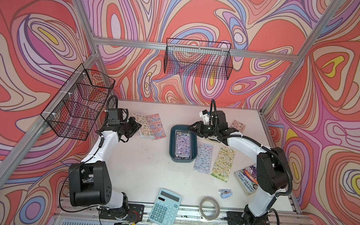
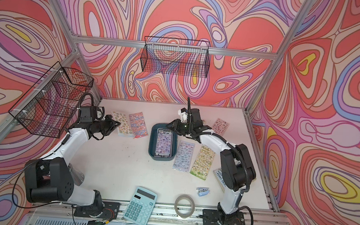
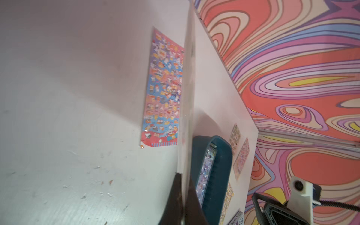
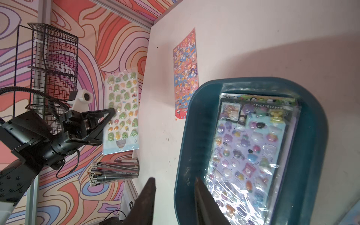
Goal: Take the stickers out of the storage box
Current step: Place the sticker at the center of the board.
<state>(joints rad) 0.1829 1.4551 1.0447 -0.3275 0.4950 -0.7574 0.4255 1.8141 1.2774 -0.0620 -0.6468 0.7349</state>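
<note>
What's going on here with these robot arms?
Two arms are taking sticker sheets out of the teal storage box. The left gripper is shut on a frog sheet, beside a pink-and-blue sheet lying flat. The right gripper is open at the box's far end, above the rim. A stack is in the box; a purple sheet, a yellow-green sheet and a pink sheet lie to its right.

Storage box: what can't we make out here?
- Stickers left in the storage box: top sheet covers the stack, every view.
- Book title: right arm covers it, both top views.
</note>
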